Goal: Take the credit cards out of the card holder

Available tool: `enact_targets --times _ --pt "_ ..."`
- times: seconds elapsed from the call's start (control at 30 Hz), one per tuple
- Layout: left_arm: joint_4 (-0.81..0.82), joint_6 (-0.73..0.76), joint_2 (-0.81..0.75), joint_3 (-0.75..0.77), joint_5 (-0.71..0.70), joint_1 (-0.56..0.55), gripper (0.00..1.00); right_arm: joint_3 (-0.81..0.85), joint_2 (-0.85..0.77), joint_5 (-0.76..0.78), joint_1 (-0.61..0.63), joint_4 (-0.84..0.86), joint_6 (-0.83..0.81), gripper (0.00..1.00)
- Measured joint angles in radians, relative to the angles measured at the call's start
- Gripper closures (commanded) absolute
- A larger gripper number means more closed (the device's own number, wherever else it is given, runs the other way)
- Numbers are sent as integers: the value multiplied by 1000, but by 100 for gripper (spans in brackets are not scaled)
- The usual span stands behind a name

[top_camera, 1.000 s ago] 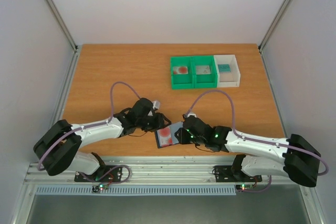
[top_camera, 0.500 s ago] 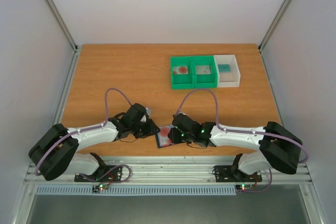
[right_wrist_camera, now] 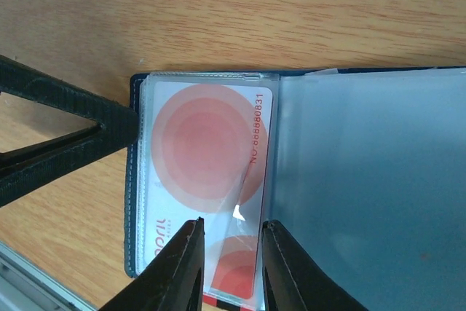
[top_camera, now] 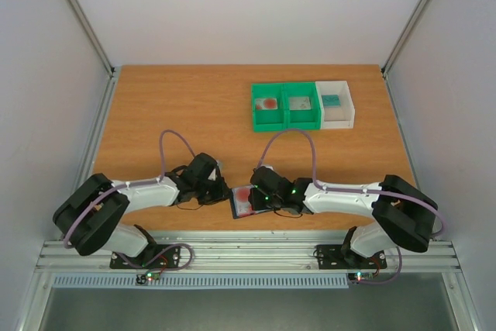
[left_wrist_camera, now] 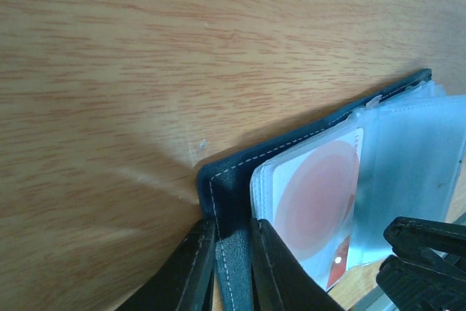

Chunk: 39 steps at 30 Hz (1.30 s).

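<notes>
Low over the table (top_camera: 170, 98), left end effector (left_wrist_camera: 233, 232) pinches card holder (left_wrist_camera: 226, 180); right's (right_wrist_camera: 231, 237) grip unclear.

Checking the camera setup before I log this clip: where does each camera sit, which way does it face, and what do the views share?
Top external: above and behind the robot, looking down at the table; left arm and right arm show whole, bases nearest.
Left wrist: low on the left gripper, facing a corner of the wallet; its two fingers show.
Right wrist: on the right gripper, looking down on the red card; its two fingers show.
Shared: both wrist views show wallet, red card and the other gripper.
</notes>
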Motion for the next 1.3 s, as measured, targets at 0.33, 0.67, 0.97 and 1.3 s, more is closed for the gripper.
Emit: enact_targets --times 0.33,0.67,0.97,1.3 --pt "21 31 43 26 2 10 88 0 45 -6 -7 10 -4 82" --pt "-20 60 50 51 -12 10 85 -35 47 -2 -7 48 -2 83" --pt "-39 67 -16 54 27 10 83 -49 47 -1 -7 75 2 84" --pt "67 43 78 54 79 10 92 -63 43 7 -7 91 6 90"
